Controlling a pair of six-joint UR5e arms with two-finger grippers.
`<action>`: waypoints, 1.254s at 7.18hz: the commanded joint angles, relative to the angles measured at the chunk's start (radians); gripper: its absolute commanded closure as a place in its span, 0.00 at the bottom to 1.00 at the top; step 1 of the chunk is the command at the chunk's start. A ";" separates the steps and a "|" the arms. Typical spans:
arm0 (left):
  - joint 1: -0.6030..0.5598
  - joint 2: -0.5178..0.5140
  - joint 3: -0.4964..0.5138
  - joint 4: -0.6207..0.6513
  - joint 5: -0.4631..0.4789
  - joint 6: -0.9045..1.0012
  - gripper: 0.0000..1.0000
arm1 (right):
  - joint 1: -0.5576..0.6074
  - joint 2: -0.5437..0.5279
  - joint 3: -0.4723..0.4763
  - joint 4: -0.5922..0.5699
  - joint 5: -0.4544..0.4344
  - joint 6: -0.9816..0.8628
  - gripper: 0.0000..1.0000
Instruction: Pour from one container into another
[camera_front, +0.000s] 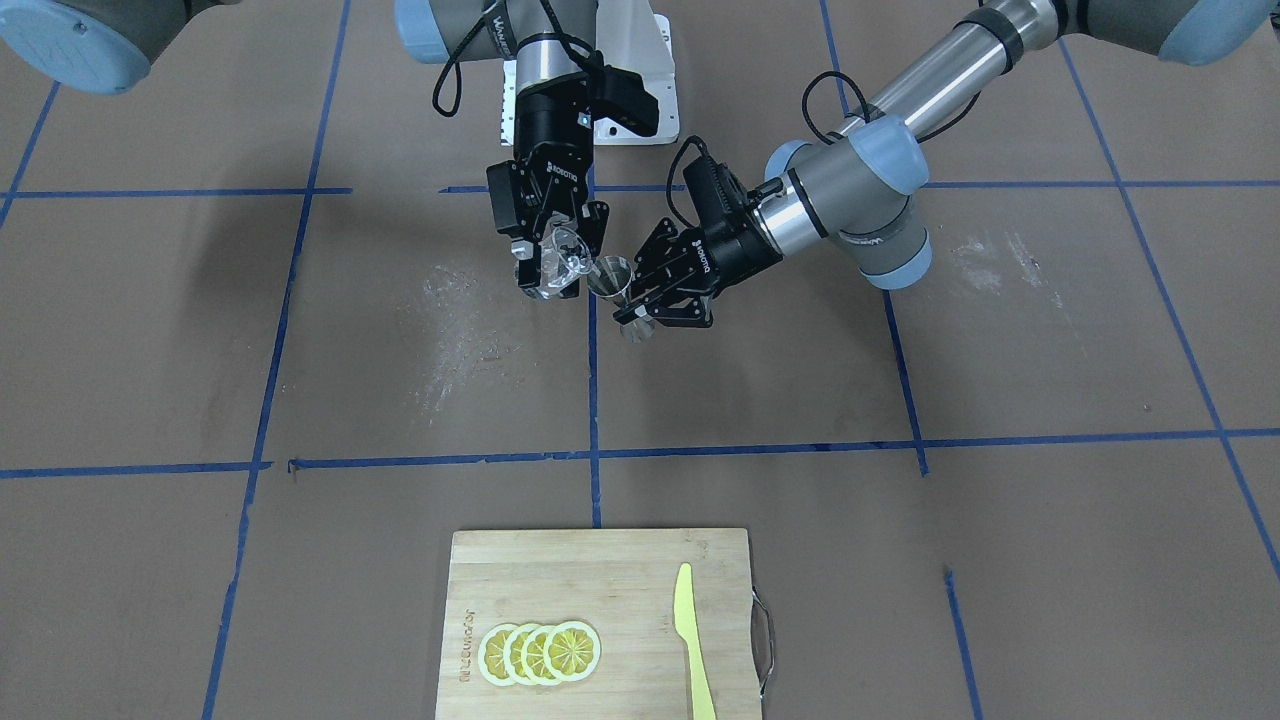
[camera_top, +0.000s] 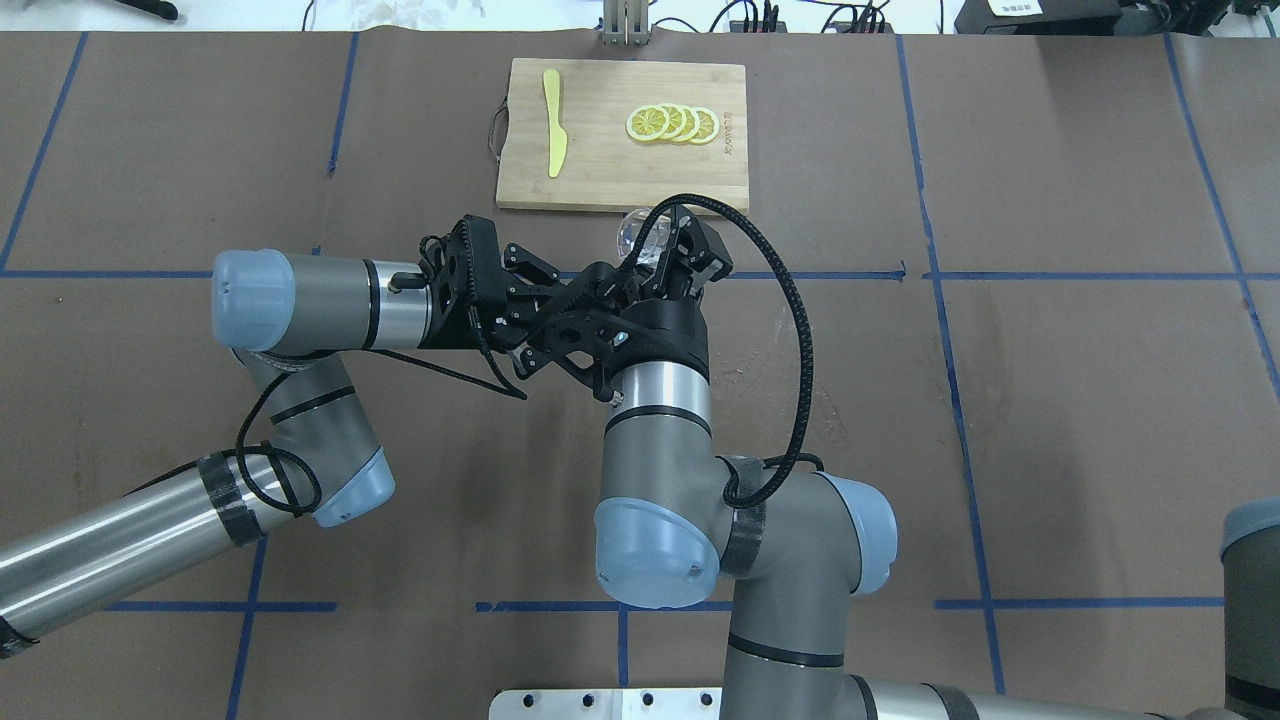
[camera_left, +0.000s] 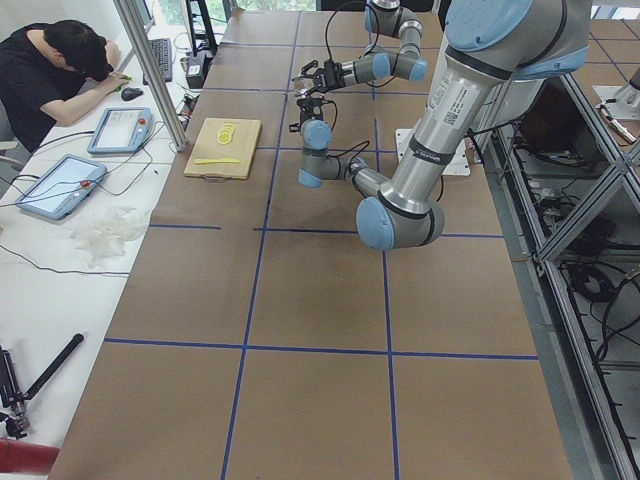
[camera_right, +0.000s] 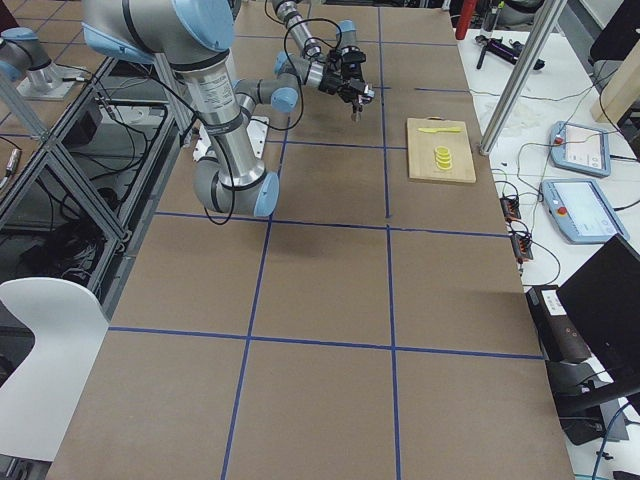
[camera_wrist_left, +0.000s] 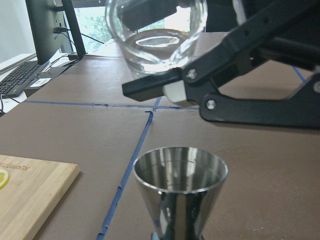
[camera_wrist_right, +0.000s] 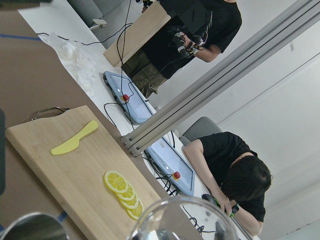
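A steel jigger (camera_front: 612, 277) hangs above the table near its middle, with my left gripper (camera_front: 640, 300) shut on its waist. In the left wrist view the jigger (camera_wrist_left: 180, 182) stands upright with its mouth open upward. My right gripper (camera_front: 548, 265) is shut on a clear glass (camera_front: 565, 258) tilted toward the jigger, rim close to rim. From the left wrist the glass (camera_wrist_left: 156, 37) sits above and behind the jigger, held by a black finger (camera_wrist_left: 165, 85). Overhead, the glass (camera_top: 637, 232) shows past the right gripper (camera_top: 655, 255). I cannot tell whether either vessel holds liquid.
A wooden cutting board (camera_front: 600, 570) lies at the operators' edge, carrying lemon slices (camera_front: 540, 652) and a yellow knife (camera_front: 693, 640). Blue tape lines cross the brown tabletop. A person (camera_left: 70, 50) leans on the side desk beside tablets.
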 joint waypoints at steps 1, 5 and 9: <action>0.000 0.000 0.000 0.000 0.000 0.000 1.00 | -0.002 0.021 -0.002 -0.043 -0.035 -0.109 1.00; 0.000 0.000 0.000 -0.002 0.000 0.000 1.00 | -0.003 0.030 -0.025 -0.086 -0.059 -0.178 1.00; -0.002 0.000 0.000 -0.002 0.000 0.000 1.00 | -0.035 0.024 -0.025 -0.090 -0.113 -0.217 1.00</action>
